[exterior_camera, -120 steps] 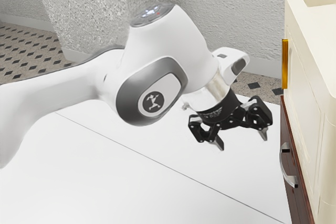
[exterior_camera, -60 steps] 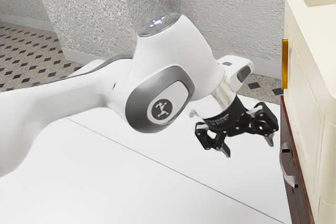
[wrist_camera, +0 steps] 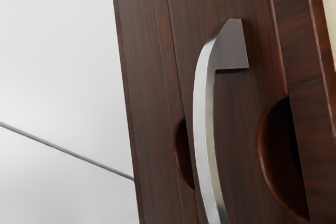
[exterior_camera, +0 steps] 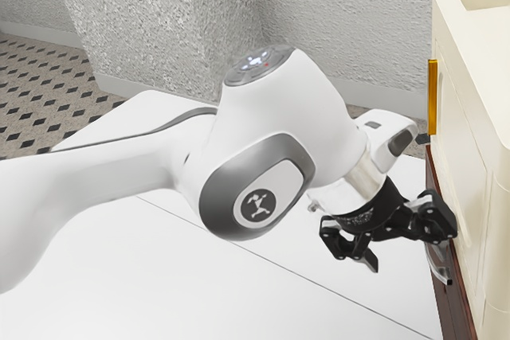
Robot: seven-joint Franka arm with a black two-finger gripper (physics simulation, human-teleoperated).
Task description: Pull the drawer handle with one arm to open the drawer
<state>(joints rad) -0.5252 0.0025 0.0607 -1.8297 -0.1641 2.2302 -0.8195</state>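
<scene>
Next, should reach toward four o'clock in the exterior view for the silver handle (wrist_camera: 202, 114), running nearly twelve to six, with hand (exterior_camera: 411, 251) spread open, grasping nothing.

The black gripper (exterior_camera: 411, 249), its 2 fingers (exterior_camera: 367, 260) apart, seems just beside the partly hidden silver handle (exterior_camera: 437, 269).

Handle (wrist_camera: 202, 119) on drawer unit's (wrist_camera: 144, 77) front, box (exterior_camera: 470, 101) above, table (exterior_camera: 199, 300) before it

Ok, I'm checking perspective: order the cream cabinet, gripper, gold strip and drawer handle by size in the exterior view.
Cream cabinet
Gripper
Gold strip and drawer handle: unsure, since the gripper partly hides the handle
</scene>
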